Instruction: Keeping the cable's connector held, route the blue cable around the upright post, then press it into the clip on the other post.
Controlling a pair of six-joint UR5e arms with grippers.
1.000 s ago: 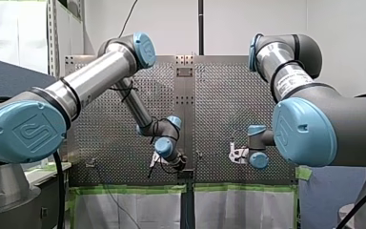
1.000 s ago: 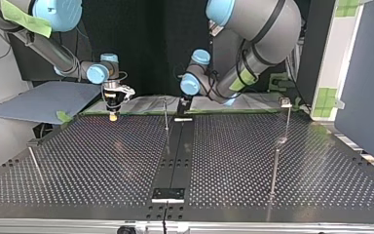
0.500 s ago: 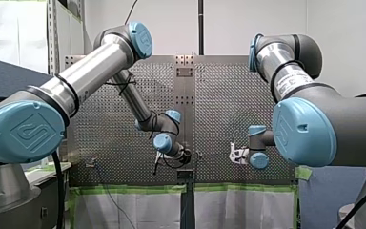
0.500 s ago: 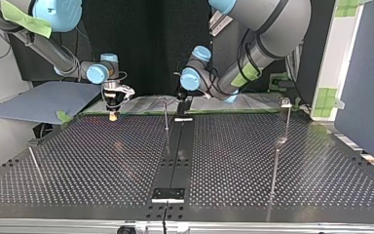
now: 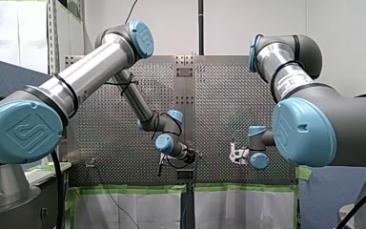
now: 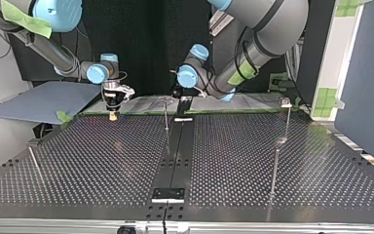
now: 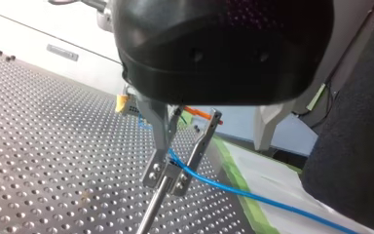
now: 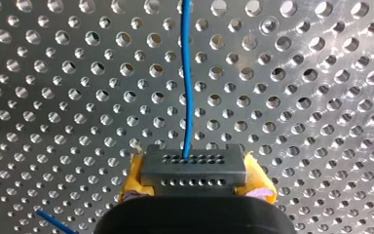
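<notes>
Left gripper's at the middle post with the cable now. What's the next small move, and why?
Probably sweep my left gripper a little way around the post, staying low. Its fingers are open, with the blue cable right at the post's tip, and the cable runs off straight, not yet bent around it. My right gripper clamps the connector, so the cable should pull snug against the post.

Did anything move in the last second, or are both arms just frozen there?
My left gripper, fingers open, swung toward the thin upright post, leftward in the top view. My right gripper stayed put, clamped on the connector; nothing was grabbed or released.
</notes>
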